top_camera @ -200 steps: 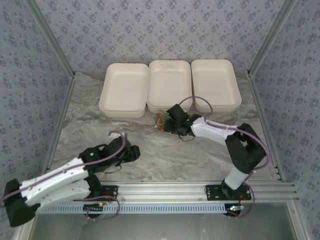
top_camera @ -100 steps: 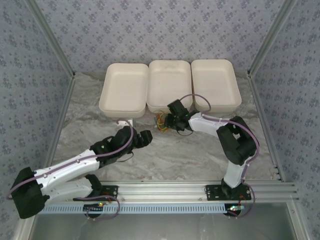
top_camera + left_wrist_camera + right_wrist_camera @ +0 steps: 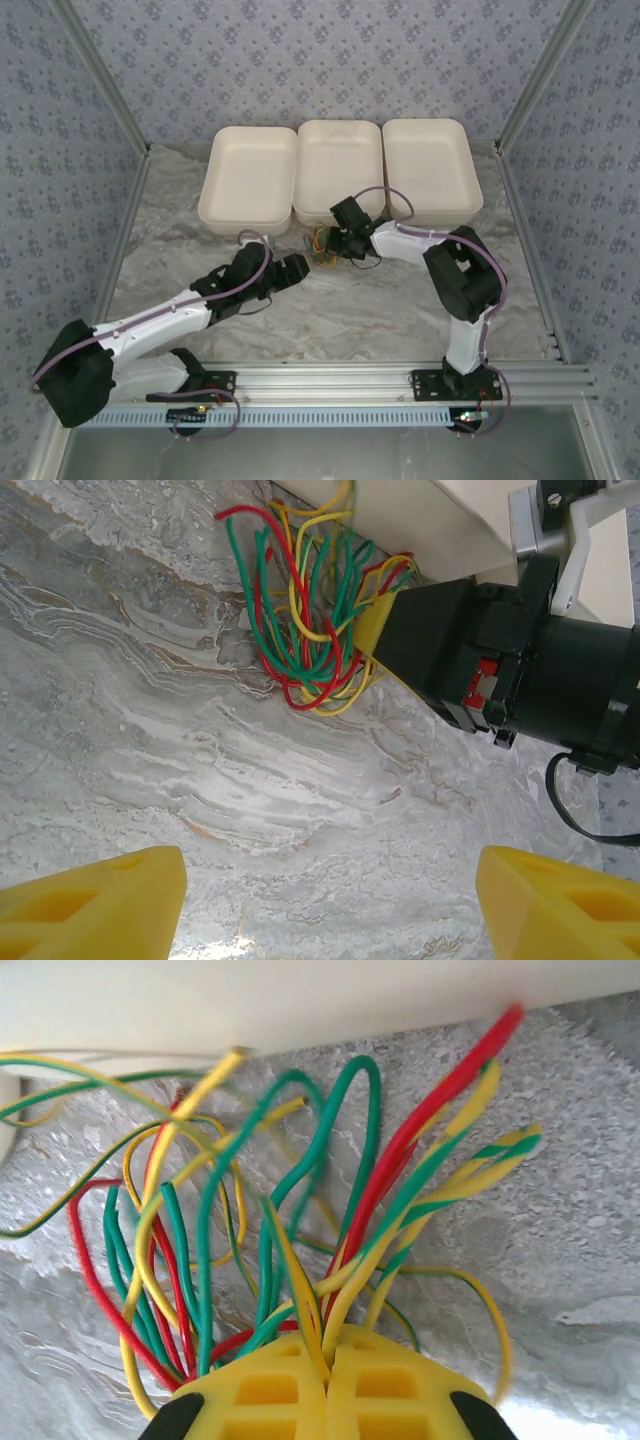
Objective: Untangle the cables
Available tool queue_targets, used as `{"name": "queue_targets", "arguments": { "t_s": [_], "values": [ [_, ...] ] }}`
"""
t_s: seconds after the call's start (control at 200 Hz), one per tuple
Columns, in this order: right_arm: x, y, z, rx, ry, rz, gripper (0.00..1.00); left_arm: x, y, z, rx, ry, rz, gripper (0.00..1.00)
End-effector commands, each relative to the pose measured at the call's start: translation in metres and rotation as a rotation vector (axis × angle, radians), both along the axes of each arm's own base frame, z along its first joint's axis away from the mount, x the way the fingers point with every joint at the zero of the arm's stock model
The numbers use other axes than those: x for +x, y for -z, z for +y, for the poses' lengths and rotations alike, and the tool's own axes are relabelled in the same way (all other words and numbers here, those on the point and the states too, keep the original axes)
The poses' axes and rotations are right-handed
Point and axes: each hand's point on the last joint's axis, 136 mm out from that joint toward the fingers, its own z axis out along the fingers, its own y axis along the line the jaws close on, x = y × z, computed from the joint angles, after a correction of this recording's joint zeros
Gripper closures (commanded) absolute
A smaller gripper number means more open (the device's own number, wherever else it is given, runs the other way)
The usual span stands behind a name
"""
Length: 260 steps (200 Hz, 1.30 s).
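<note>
Bases of both arms are sitting at the near edge of the marbled desk [image 3: 380, 310]. From the near left corner, the left arm [image 3: 170, 318] is stretching diagonally toward the middle of the desk. Its jaws are standing released and wide apart. In the left wrist view the two yellow fingertips [image 3: 100, 900] are showing at the bottom corners, with bare marble between them and nothing in their grasp. The cables [image 3: 310, 620] are lying just beyond these jaws, ahead of the gap and apart from both tips. They are a loose tangle of thin red, green and yellow strands, some striped green and yellow.

On the right, the right arm [image 3: 455, 275] is bending back over the desk and coming at the tangle from the opposite side. Its jaws are clenched on the cables. In the right wrist view the yellow fingers [image 3: 260, 1395] are pressing together with several strands pinched in the seam between them. The remaining strands are fanning outward in loops over the marble.

Behind the tangle, some strands are lying close against the near wall of the middle tray [image 3: 338, 165], close to its left corner. The left tray [image 3: 250, 180] and the right tray [image 3: 428, 170] are sitting beside it in a row along the far side of the desk.
</note>
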Motion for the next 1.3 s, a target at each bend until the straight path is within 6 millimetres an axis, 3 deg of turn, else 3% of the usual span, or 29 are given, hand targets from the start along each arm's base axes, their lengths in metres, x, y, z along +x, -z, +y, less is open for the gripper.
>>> {"name": "queue_targets", "arguments": {
  "t_s": [0.0, 0.155, 0.275, 0.495, 0.705, 0.804, 0.959, 0.999, 1.114, 1.204, 1.294],
  "values": [
    [-0.023, -0.013, -0.007, -0.096, -0.079, -0.057, 1.00, 0.002, -0.010, 0.002, -0.005, -0.018, -0.007, 0.24],
    [-0.068, -0.012, -0.020, -0.099, -0.167, -0.081, 1.00, 0.003, -0.001, -0.002, 0.017, -0.013, 0.031, 0.18],
    [-0.091, -0.003, -0.023, -0.081, -0.237, -0.069, 1.00, 0.005, 0.017, -0.023, 0.042, 0.015, 0.084, 0.16],
    [-0.100, -0.002, -0.026, -0.062, -0.233, -0.076, 1.00, 0.007, 0.068, -0.057, 0.140, -0.032, 0.248, 0.13],
    [-0.106, -0.002, -0.024, -0.050, -0.199, -0.079, 1.00, 0.015, 0.101, -0.059, 0.119, -0.176, 0.312, 0.13],
    [-0.110, 0.000, -0.024, -0.031, -0.184, -0.078, 1.00, 0.016, 0.117, -0.051, 0.144, -0.261, 0.358, 0.23],
    [-0.117, 0.003, -0.030, 0.003, -0.129, -0.074, 1.00, 0.020, 0.136, -0.049, 0.086, -0.343, 0.371, 0.64],
    [-0.118, 0.002, -0.029, 0.024, -0.119, -0.077, 1.00, 0.021, 0.140, -0.053, 0.068, -0.343, 0.376, 0.67],
    [-0.121, -0.003, -0.028, 0.070, -0.106, -0.079, 1.00, 0.025, 0.143, -0.069, 0.030, -0.304, 0.383, 0.63],
    [-0.121, -0.006, -0.029, 0.078, -0.097, -0.068, 1.00, 0.023, 0.144, -0.075, 0.017, -0.294, 0.388, 0.48],
    [-0.119, -0.008, -0.028, 0.111, -0.080, -0.047, 1.00, 0.020, 0.145, -0.079, -0.004, -0.289, 0.393, 0.48]
  ]
}}
